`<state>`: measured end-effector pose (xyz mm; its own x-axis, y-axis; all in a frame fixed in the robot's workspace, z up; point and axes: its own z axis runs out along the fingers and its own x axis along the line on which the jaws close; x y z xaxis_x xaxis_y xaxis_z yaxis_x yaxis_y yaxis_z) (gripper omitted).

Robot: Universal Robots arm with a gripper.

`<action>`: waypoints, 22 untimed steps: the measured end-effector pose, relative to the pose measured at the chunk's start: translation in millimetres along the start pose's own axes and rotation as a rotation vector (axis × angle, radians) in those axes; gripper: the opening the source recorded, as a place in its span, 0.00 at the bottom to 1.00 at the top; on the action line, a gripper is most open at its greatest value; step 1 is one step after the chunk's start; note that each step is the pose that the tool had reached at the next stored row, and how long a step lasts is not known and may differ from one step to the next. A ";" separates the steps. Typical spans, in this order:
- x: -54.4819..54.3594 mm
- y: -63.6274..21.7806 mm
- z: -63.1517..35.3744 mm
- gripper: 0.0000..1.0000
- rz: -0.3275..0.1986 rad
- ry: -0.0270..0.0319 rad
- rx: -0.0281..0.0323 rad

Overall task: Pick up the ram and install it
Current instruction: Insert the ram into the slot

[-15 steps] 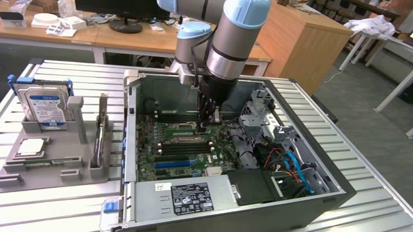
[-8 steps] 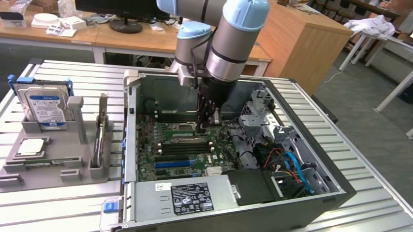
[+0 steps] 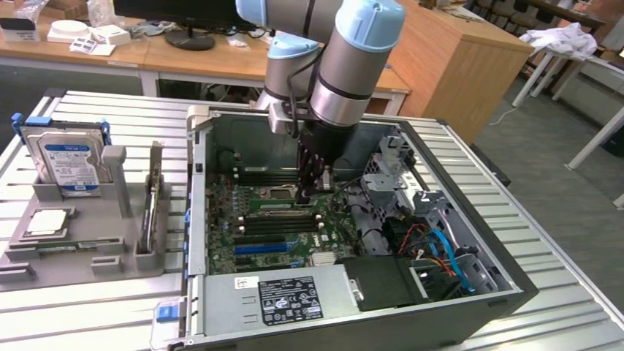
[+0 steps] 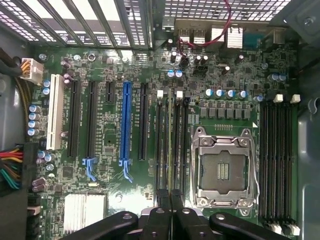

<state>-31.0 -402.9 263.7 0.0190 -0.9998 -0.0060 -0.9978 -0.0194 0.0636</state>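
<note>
Inside the open grey metal computer case (image 3: 507, 287), over the green motherboard (image 4: 112, 187), your black gripper (image 4: 171, 214) is clamped on the slim green ram stick (image 4: 171, 150), edge-on above the long black memory slots (image 4: 161, 150) beside the silver processor socket (image 4: 223, 167). Keep it parallel to one slot and press straight down evenly.

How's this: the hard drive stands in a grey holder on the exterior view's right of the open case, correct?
No. In the exterior view the hard drive stands in the grey holder on that view's left of the open case.
</note>
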 end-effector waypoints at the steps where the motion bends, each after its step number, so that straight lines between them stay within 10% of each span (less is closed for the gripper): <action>1: 0.0 0.0 0.6 0.12 0.000 -0.0001 0.0000; 22: 0.0 -0.5 8.0 0.12 0.001 -0.0002 0.0000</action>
<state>-31.0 -402.8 255.7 0.0185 -0.9998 -0.0062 -0.9978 -0.0188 0.0636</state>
